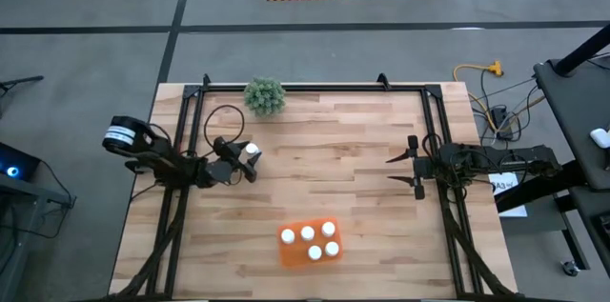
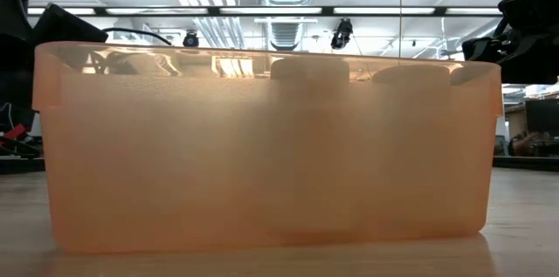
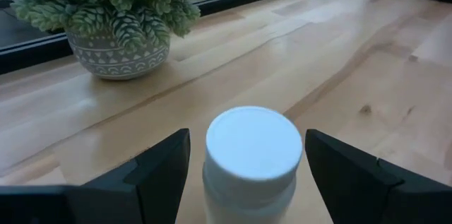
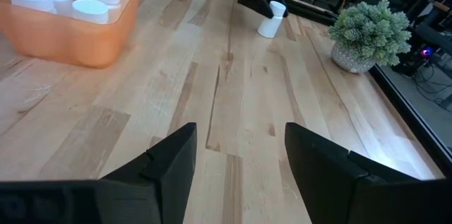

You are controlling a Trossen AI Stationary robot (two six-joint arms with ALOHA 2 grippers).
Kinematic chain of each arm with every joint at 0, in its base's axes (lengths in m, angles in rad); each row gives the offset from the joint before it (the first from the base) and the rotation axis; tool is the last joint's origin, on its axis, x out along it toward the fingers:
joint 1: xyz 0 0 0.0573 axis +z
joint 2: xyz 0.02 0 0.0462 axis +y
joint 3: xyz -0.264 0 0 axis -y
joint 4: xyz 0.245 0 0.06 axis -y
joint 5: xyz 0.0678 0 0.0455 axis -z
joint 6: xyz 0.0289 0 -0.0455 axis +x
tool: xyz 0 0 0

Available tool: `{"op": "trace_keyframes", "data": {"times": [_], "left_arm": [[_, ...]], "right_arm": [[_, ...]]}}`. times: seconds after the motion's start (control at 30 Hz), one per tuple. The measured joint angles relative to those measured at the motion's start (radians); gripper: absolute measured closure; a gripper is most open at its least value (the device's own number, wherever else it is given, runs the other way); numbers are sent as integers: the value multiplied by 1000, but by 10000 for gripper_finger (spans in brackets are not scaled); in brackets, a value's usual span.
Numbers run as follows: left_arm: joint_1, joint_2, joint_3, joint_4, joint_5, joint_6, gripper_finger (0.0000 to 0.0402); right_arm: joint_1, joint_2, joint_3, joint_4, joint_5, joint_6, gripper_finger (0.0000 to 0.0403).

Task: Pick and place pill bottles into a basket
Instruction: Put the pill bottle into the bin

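Note:
The orange basket stands near the table's near edge and holds several white pill bottles. It fills the low view and also shows in the right wrist view. One more white bottle stands on the table's left part, below the plant. My left gripper is open, with one finger on each side of this bottle's cap. In the right wrist view the bottle leans a little. My right gripper is open and empty over the table's right part. My left gripper comes level from the table's left, with a finger on each side of the bottle's cap. One finger is very close to the cap. I cannot tell whether it touches.
A small green plant in a patterned pot stands at the far edge, close behind the left gripper. Bare wooden table lies between the lone bottle and the basket. Black rails run along the table's edges.

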Motion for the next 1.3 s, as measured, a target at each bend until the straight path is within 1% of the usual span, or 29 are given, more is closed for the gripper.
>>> {"op": "trace_keyframes", "data": {"times": [0.17,0.3,0.47,0.67,0.93,1.03,1.17,1.3], "left_arm": [[0,31,22,2,-15,18,140],[0,30,30,2,-15,23,157],[0,28,30,1,-15,26,194],[0,27,30,4,-19,28,257],[0,27,30,4,-14,27,261],[0,20,30,21,25,41,261],[-1,-2,36,74,129,111,261],[-1,-22,55,79,218,131,261]], "right_arm": [[0,0,0,0,0,0,197],[0,0,0,0,0,0,197],[0,0,0,0,0,0,197],[0,0,0,0,0,0,197],[0,0,0,0,0,0,197],[0,0,0,0,0,0,197],[0,0,0,0,0,0,197],[0,0,0,0,0,0,197]]}}
